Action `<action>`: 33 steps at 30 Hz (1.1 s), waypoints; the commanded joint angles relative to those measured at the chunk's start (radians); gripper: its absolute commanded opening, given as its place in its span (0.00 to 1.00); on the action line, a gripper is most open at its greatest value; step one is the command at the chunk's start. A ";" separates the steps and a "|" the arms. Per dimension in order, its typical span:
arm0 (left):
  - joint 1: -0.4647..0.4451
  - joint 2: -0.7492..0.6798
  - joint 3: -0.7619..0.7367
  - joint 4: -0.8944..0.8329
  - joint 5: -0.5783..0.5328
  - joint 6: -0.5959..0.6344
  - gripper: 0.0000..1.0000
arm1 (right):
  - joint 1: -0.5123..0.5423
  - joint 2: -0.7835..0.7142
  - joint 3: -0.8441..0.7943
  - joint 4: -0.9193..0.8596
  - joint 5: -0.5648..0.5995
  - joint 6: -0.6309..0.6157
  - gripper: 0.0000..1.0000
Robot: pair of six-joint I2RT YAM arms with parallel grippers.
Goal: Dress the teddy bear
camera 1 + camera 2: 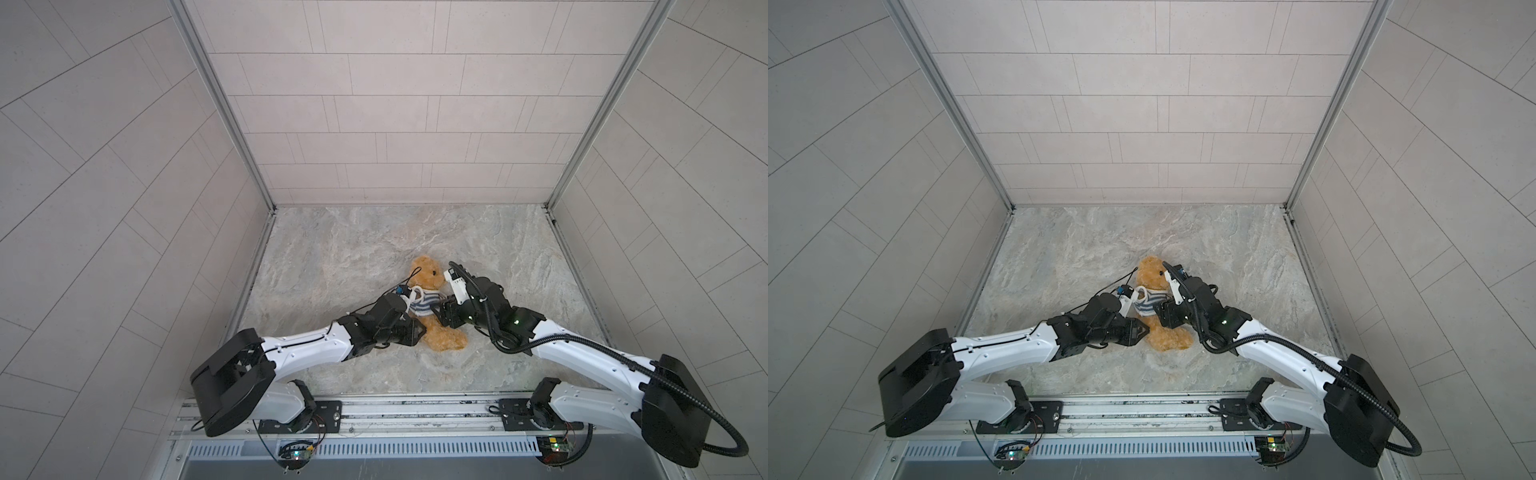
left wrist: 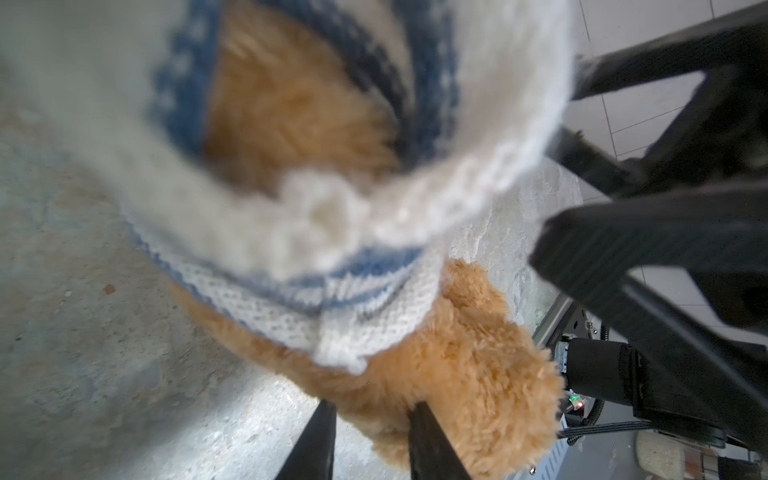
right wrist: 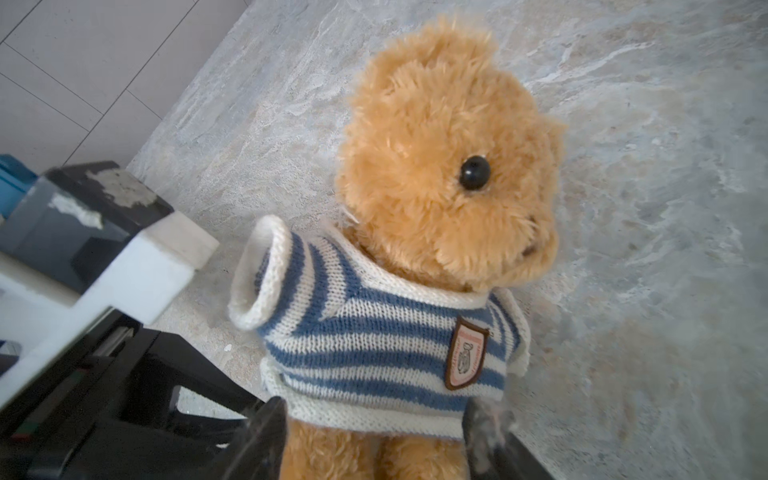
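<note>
Fluffy golden-brown plush teddy bear (image 1: 428, 272) lying centre-frame — right gripper (image 3: 376, 436) clamping its hips, left gripper (image 2: 372, 440) open beside a leg (image 2: 478, 374) — I'm risking bunching the empty sleeve (image 3: 257, 274) of its blue-and-white striped knit shirt (image 3: 374, 340) by tugging.

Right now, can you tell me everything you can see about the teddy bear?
The teddy bear is fluffy golden-brown plush with a shiny black bead eye and round ears. It wears a knitted blue-and-white striped sweater with a small badge; one sleeve looks empty. It rests on the stone-look table, head away from the robot. The right tool clasps its hips, and the left tool is open near the fur below the sweater.
</note>
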State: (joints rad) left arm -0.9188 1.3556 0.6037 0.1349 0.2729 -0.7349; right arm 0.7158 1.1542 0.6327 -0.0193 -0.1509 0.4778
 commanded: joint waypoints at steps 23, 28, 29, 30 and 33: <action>0.143 -0.316 -0.018 -0.230 -0.005 0.051 0.29 | 0.079 0.240 -0.107 0.222 0.048 0.130 0.53; 0.144 -0.236 0.073 -0.233 0.007 0.054 0.20 | 0.098 0.260 -0.109 0.217 0.040 0.143 0.42; 0.144 -0.219 0.087 -0.233 0.010 0.054 0.18 | 0.102 0.266 -0.108 0.222 0.040 0.146 0.41; 0.144 -0.197 0.101 -0.237 0.011 0.053 0.16 | 0.108 0.271 -0.107 0.228 0.042 0.148 0.40; 0.145 -0.161 0.112 -0.227 0.011 0.042 0.12 | 0.122 0.283 -0.100 0.234 0.046 0.153 0.40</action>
State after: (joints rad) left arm -0.7773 1.1744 0.6975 -0.0689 0.2760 -0.7002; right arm 0.8162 1.4029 0.5484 0.2794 -0.0971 0.6071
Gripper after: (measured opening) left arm 0.127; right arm 0.402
